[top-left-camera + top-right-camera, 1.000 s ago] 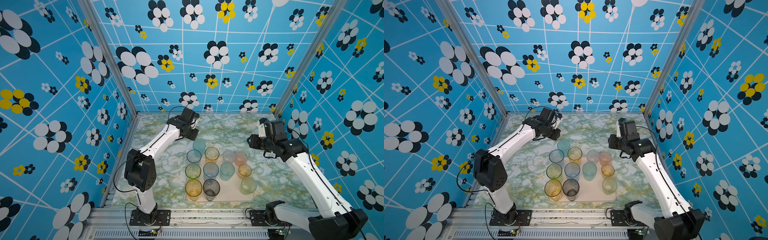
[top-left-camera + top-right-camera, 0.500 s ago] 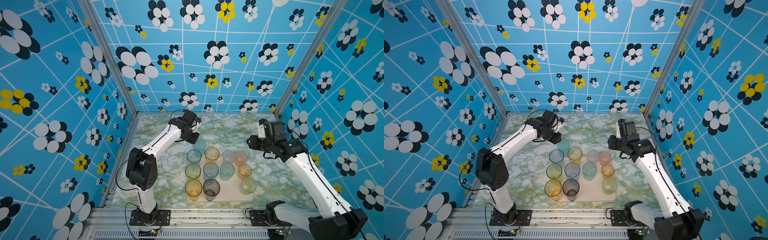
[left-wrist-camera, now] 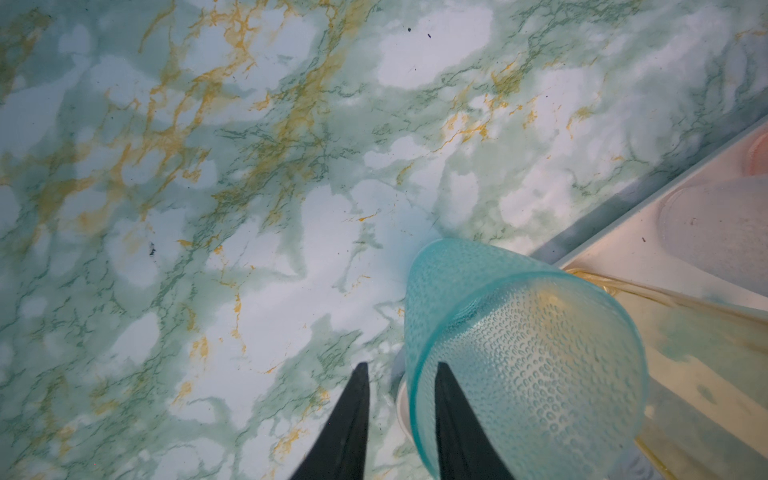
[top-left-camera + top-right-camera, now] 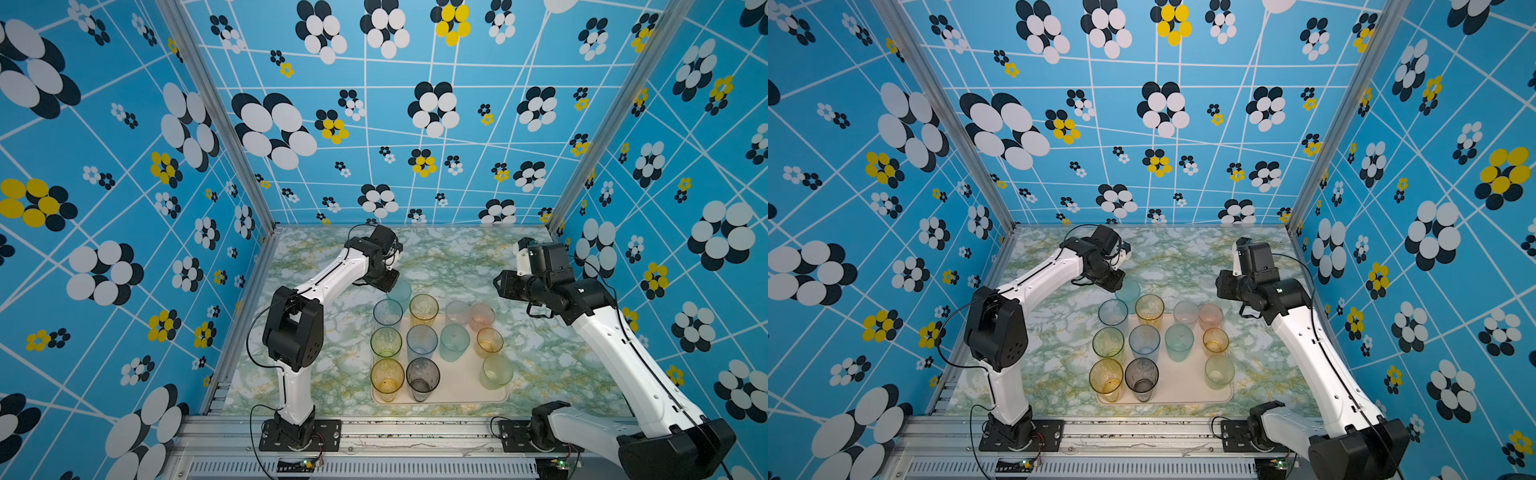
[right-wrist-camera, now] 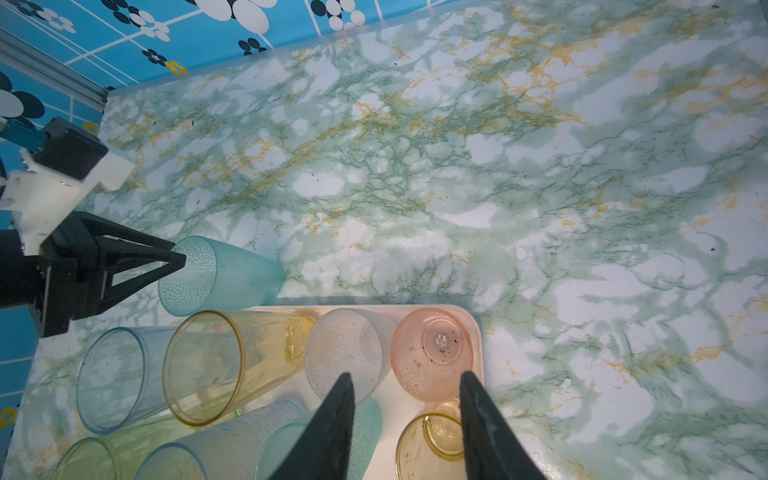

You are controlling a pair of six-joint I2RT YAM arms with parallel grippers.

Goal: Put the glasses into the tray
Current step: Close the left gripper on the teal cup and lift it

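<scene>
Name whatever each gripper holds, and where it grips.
Left gripper holds nothing yet, closing on the teal glass's rim, one finger inside, one outside. Right gripper holds nothing.

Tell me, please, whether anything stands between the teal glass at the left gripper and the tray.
No: the tall amber glass stands at the tray's far edge, right beside the teal glass, not between it and the tray.

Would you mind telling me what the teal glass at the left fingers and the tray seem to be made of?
Teal glass: probably translucent plastic; its wall is finely dimpled and the table shows through. Tray: seemingly smooth matte cream plastic with moulded rounded corners, though that look is not conclusive.
</scene>
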